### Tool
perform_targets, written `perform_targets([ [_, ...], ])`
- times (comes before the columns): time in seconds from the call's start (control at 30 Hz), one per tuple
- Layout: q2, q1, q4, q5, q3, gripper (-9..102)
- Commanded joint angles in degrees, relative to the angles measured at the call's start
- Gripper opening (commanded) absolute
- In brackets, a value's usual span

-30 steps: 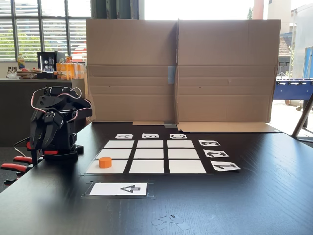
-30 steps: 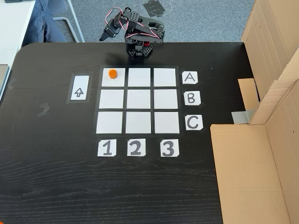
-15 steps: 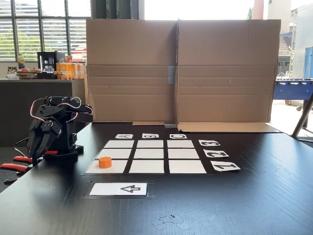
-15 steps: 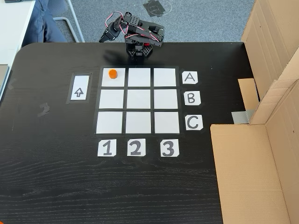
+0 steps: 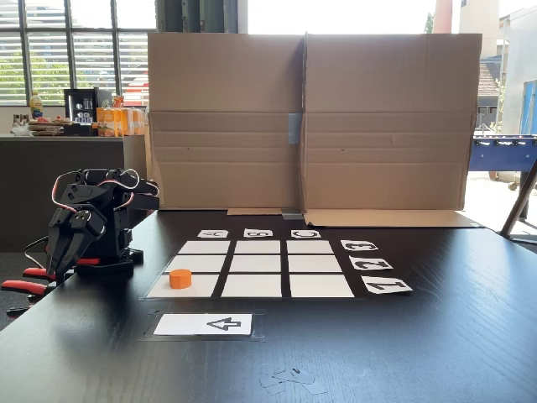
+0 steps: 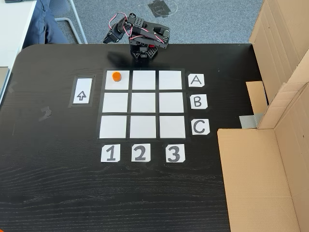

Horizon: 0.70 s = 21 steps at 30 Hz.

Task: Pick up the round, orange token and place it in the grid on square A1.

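The round, orange token (image 5: 179, 278) (image 6: 116, 76) rests flat on square A1 (image 5: 204, 288) (image 6: 119, 83), the corner cell of the grid (image 5: 257, 264) (image 6: 143, 102) in line with label A (image 6: 196, 80) and label 1 (image 6: 110, 153). It sits a little toward that cell's edge nearest the arm. The black arm is folded over its base at the table edge. My gripper (image 5: 60, 262) (image 6: 107, 38) hangs past that edge, well apart from the token. Its fingers look pressed together with nothing between them.
A white card with a black arrow (image 5: 204, 324) (image 6: 82, 91) lies beside the grid's 1 column. Tall cardboard walls (image 5: 310, 117) (image 6: 270, 145) close off the far side of the table. Red clamps (image 5: 25, 281) hold the arm's base. A person's leg (image 6: 46, 21) is past the table corner.
The arm has folded down and drawn back a little over its base, then settled. The token has stayed on its cell.
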Motion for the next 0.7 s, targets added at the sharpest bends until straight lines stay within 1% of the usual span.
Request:
perform_targets([
  [0.0, 0.35, 1.05, -0.79, -0.26, 0.09, 1],
  [0.67, 0.35, 0.62, -0.79, -0.26, 0.18, 1],
])
